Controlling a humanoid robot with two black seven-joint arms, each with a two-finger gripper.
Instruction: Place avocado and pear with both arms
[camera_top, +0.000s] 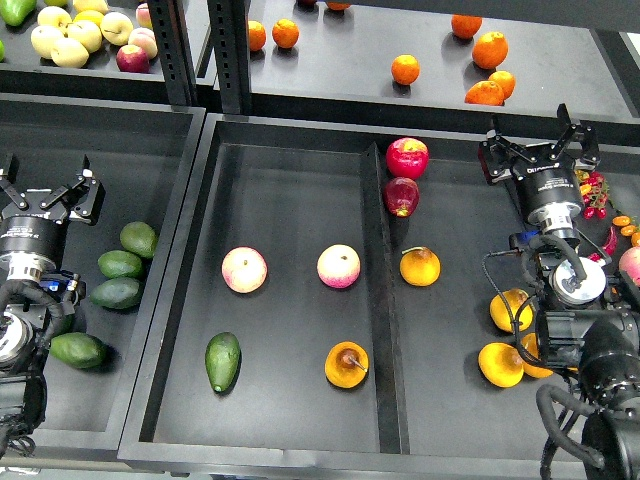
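Head view: left pincer spread wide, holding nothing, hovering over the left tray. Right pincer likewise agape and empty, above the right compartment. Avocado lying in the middle tray, well right of and nearer than the left pincer. Pear beside it, same compartment, well left of and nearer than the right pincer, stem spot up.
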